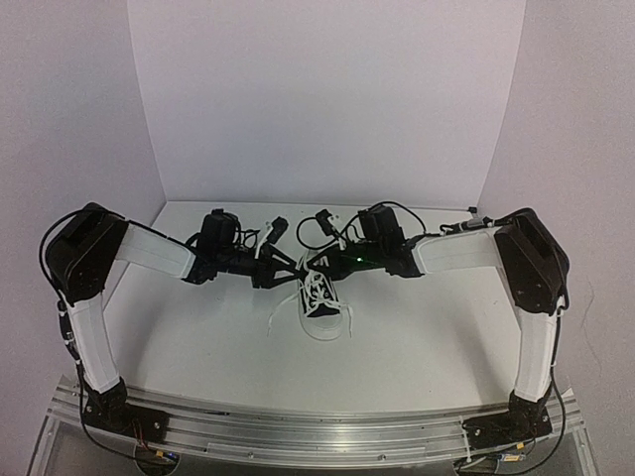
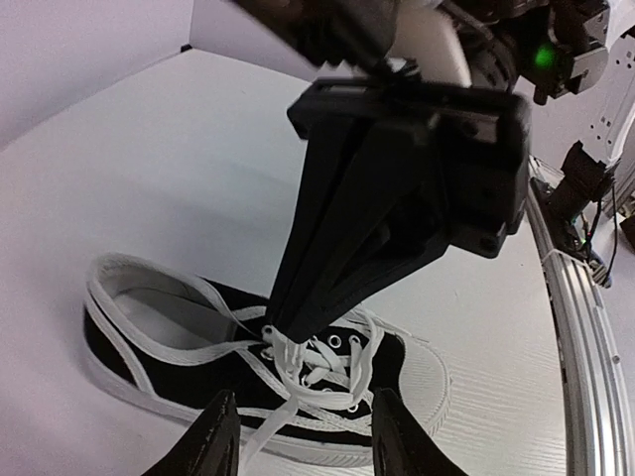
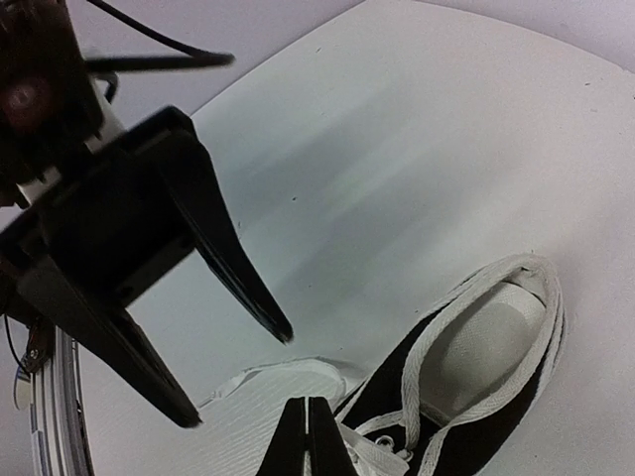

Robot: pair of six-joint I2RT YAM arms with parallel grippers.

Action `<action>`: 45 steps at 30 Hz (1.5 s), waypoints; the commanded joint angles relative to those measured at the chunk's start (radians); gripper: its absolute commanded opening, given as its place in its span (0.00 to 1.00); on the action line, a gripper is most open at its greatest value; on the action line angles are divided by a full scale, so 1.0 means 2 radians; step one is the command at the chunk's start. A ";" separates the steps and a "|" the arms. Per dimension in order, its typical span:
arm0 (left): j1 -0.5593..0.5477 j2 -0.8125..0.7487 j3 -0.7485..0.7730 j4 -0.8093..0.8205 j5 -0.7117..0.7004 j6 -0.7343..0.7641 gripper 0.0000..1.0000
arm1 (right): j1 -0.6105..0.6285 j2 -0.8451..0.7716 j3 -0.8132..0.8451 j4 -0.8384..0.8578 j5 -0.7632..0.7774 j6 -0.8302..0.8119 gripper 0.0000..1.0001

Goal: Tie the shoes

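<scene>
At the desk's [image 2: 149,169] centre, the right claw [image 2: 280,329] is pinching the black sneaker's [image 2: 169,369] white laces [image 2: 340,375] (above the eyelets); the left claw [image 2: 303,399] is hovering, spread apart.

Soft, even light from overhead: the table [image 1: 198,347] glows bright white in the top view, and the walls [image 1: 327,99] carry a lilac cast. Shadows under the arms are faint and soft-edged, and the picture is slightly grainy. Left wrist view now: the shoe [image 2: 189,372] is fairly sharp and the laces [image 2: 298,369] nearly bleach out. The fingertips [image 2: 216,444] are blurred at the bottom edge, the rail [image 2: 571,297] bows with lens distortion, and a green LED [image 2: 543,55] flares. Right wrist view: dimmer and greyer, a pale sheen streaks the table, and the left gripper [image 3: 236,379] is a soft black silhouette.
</scene>
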 commanded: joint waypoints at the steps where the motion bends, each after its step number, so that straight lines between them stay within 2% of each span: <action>1: -0.008 0.041 0.028 0.085 0.052 -0.039 0.45 | 0.004 0.000 0.012 0.009 -0.008 -0.008 0.00; 12: -0.015 0.078 0.051 0.116 0.051 -0.030 0.40 | 0.004 0.000 0.012 0.012 -0.016 -0.015 0.00; 18: -0.021 0.089 0.061 0.110 0.043 -0.027 0.27 | 0.004 -0.002 0.014 0.014 -0.019 -0.011 0.00; 21: -0.022 0.090 0.060 0.110 0.048 -0.022 0.25 | 0.004 -0.002 0.016 0.014 -0.020 -0.010 0.00; 23: -0.022 0.091 0.062 0.108 0.049 -0.020 0.21 | 0.004 -0.002 0.016 0.014 -0.022 -0.010 0.00; 28: -0.023 0.093 0.066 0.109 0.047 -0.017 0.01 | 0.004 0.002 0.019 0.016 -0.023 -0.008 0.00; 38: -0.023 0.086 0.052 0.131 0.043 -0.027 0.00 | 0.005 0.001 0.014 0.016 -0.027 -0.007 0.00; 42: -0.023 0.083 0.044 0.147 0.010 -0.043 0.00 | 0.004 -0.003 0.015 0.015 -0.028 -0.005 0.15; 45: -0.023 0.083 0.042 0.147 0.006 -0.047 0.00 | 0.004 -0.007 0.015 0.015 -0.019 0.003 0.45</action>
